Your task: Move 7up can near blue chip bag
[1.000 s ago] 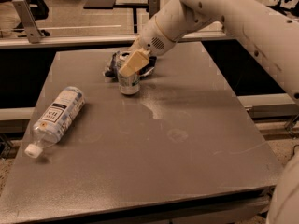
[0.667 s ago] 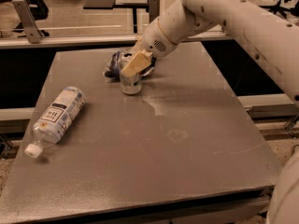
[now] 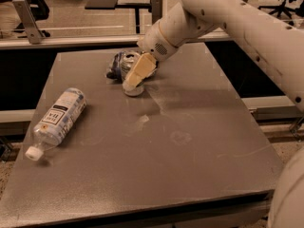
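The 7up can (image 3: 128,64) stands near the back of the grey table (image 3: 190,156), its silver top showing and slightly tilted. The crumpled blue chip bag (image 3: 115,67) lies directly behind and left of it, touching or nearly touching the can. My gripper (image 3: 133,81) reaches down from the white arm at the upper right and is open at the can. One tan finger (image 3: 139,71) lies across the can's front, and the other is hidden behind it. The can's base rests at or just above the tabletop.
A clear plastic bottle (image 3: 57,120) with a white label and cap lies on its side at the table's left. The white arm (image 3: 247,27) crosses the upper right. Metal rails and office chairs stand beyond the table's far edge.
The gripper and the can have shifted only slightly, staying beside the blue chip bag. The bottle has not moved.
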Robot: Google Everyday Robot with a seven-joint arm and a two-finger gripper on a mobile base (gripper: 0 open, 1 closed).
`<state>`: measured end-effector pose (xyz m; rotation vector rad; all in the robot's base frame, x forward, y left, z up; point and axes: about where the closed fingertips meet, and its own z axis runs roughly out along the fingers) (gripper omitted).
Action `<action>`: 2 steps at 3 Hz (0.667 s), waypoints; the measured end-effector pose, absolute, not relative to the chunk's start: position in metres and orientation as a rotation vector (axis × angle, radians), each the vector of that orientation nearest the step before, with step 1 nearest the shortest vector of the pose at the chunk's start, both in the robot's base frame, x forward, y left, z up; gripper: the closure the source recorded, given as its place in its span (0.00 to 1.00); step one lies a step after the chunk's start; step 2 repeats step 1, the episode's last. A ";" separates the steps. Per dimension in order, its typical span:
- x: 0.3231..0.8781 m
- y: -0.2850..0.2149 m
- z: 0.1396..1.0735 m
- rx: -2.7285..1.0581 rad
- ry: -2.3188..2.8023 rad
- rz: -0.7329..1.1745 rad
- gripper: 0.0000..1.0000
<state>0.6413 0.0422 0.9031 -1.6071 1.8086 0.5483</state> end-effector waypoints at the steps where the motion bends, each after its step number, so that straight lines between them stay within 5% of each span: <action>1: 0.641 0.042 0.903 -1.607 1.809 0.548 0.00; 2: 0.641 0.042 0.903 -1.607 1.809 0.548 0.00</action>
